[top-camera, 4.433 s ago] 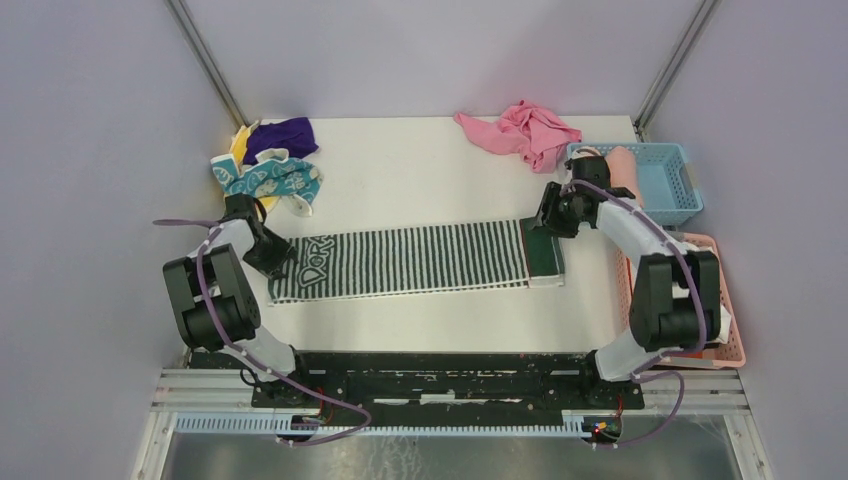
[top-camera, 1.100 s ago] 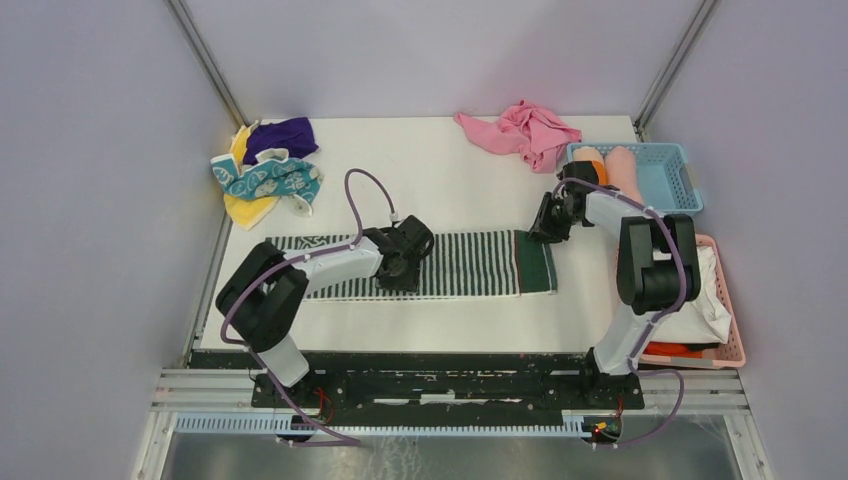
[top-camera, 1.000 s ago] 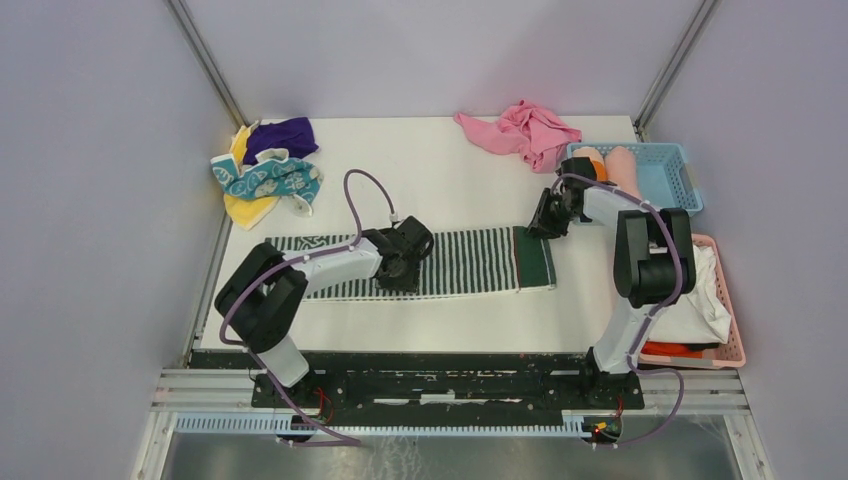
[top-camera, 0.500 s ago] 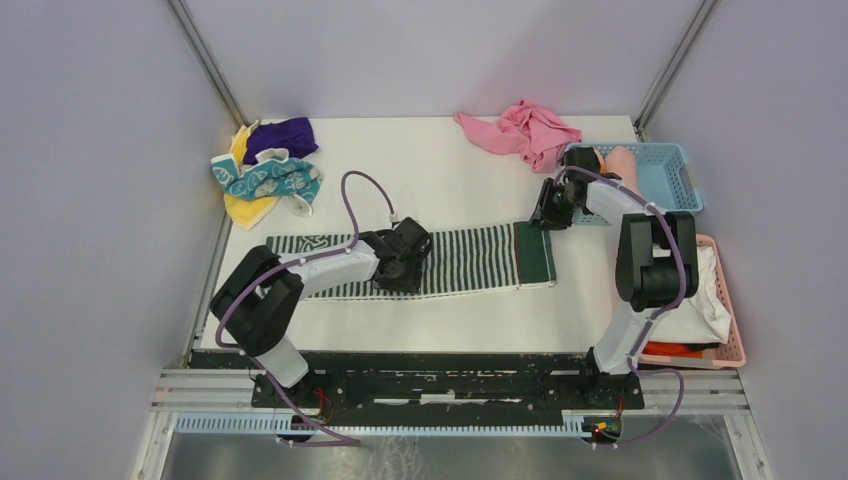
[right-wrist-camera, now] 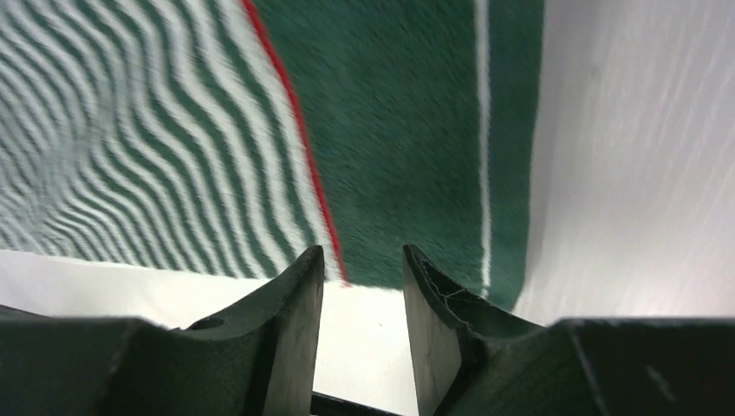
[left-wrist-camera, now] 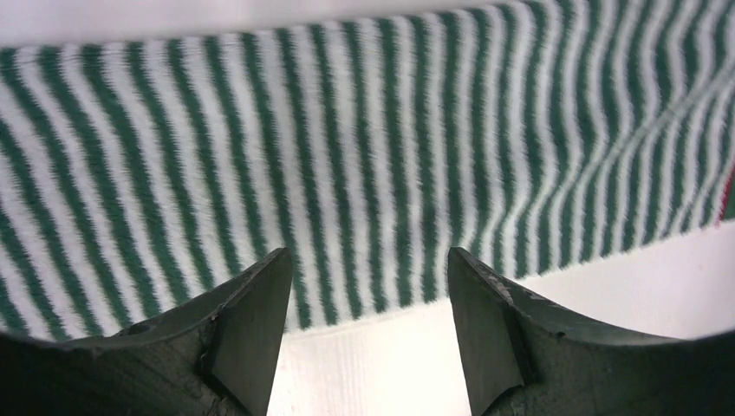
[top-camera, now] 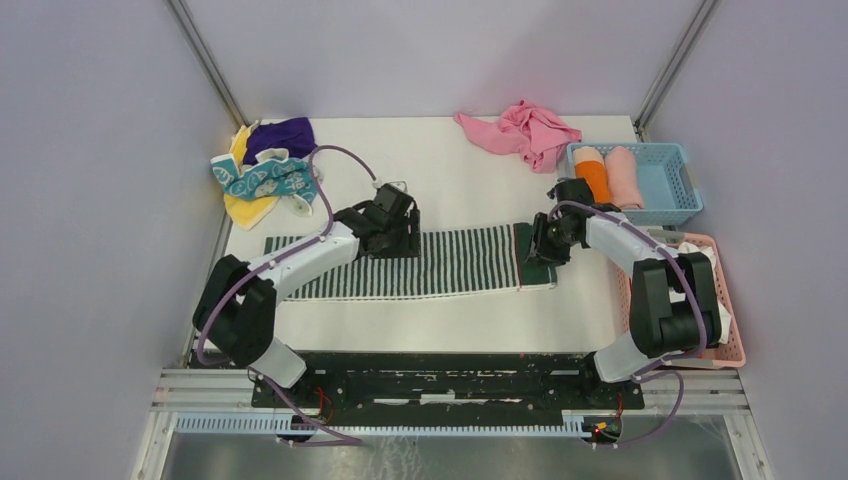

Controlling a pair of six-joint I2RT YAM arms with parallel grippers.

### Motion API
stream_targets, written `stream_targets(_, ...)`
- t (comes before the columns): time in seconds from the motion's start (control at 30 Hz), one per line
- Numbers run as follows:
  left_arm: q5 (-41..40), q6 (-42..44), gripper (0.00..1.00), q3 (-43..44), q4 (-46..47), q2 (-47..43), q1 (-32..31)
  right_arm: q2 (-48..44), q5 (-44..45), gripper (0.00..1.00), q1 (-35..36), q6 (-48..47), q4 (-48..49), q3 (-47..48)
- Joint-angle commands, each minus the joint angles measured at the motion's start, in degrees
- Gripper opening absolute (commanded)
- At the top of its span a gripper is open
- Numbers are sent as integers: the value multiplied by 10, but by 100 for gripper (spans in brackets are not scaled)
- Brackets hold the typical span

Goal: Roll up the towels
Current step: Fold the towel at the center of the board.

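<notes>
Two shifts | left fingers (left-wrist-camera: 243, 338) apart, now towel (top-camera: 450, 262) far edge | right fingers (right-wrist-camera: 277, 338) apart, green end (top-camera: 535, 273)

striped towel (top-camera: 455, 265) flat on table (top-camera: 450, 185); left gripper (top-camera: 397, 242) over far edge, right gripper (top-camera: 540, 251) at green end
</notes>
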Motion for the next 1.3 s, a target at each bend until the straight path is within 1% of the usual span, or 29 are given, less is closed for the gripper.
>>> stream_targets(0.0, 22, -30, 73, -26, 24, 30, 61, 1, 46, 46, -4, -18, -6, -31)
stream_targets(0.17, 36, -66, 73, -88, 53, 52, 127, 15, 93, 47, -19, -1, 16, -65)
stream_targets(0.27, 29, -72, 73, -109, 59, 62, 147, 12, 101, 48, -39, 3, 19, -76)
stream_targets(0.4, 18, -75, 73, -111, 49, 66, 152, 1, 119, 50, -43, -3, -7, -61)
stream_targets(0.5, 36, -72, 74, -104, 48, 49, 152, -30, 89, 51, -42, -14, -7, -49)
stream_targets(0.57, 45, -66, 74, -91, 37, 29, 152, -50, 87, 54, -41, -19, -16, -32)
stream_targets(0.7, 39, -43, 78, -49, -4, -18, 153, -47, 131, 57, -42, -36, -50, 22)
stream_targets(0.83, -7, -3, 79, -7, -52, -66, 154, -1, 137, 57, -41, -49, -48, 53)
stream_targets(0.97, -82, 52, 80, 10, -80, -117, 165, 49, 124, 57, -40, -58, -38, 80)
stream_targets(1.1, -160, 105, 81, -3, -76, -153, 178, 96, 112, 55, -39, -63, -35, 103)
stream_targets(1.27, -226, 129, 82, -30, -62, -174, 190, 147, 123, 54, -28, -68, -61, 115)
